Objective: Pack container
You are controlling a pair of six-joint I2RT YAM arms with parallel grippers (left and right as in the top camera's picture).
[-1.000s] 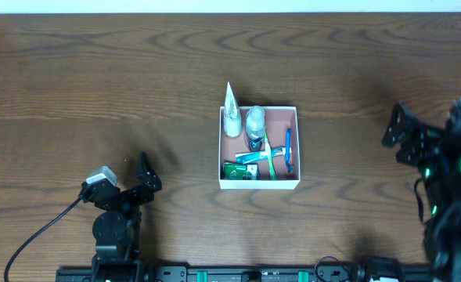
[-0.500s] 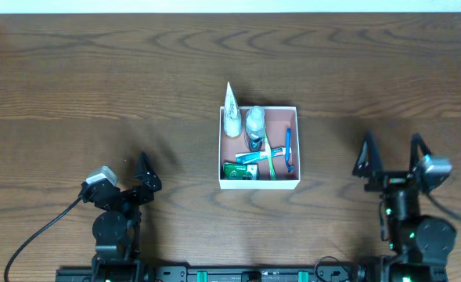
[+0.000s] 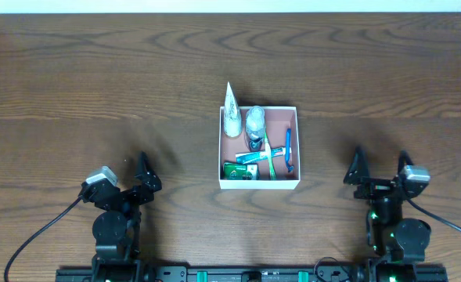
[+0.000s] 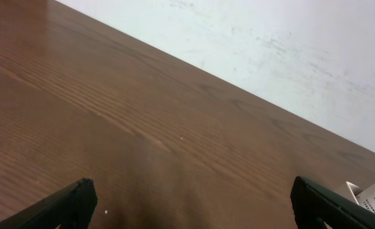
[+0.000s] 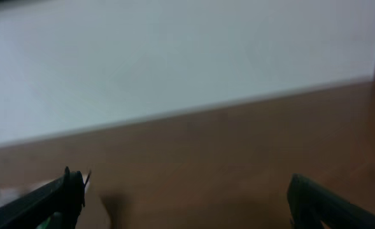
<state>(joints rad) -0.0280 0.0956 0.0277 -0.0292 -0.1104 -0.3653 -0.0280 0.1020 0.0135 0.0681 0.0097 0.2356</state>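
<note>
Overhead: container (image 3: pixel 259 185) dead center on the table (image 3: pixel 73 78), well apart from left gripper (image 4: pixel 197 203) and right gripper (image 3: pixel 379 168), both spread wide by the near edge.

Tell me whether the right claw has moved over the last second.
Yes. In the overhead view the right claw has swung inward toward the container and lower in frame.

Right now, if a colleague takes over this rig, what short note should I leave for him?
Left gripper: open, empty, parked near the front edge of the table.
Right gripper: open, empty, still moving near the front edge.
Container sits mid-table holding a white tube, clear bottle, green toothbrush, blue item and green packet.
Nothing loose is visible, so packing looks done; probably only a check remains.
</note>
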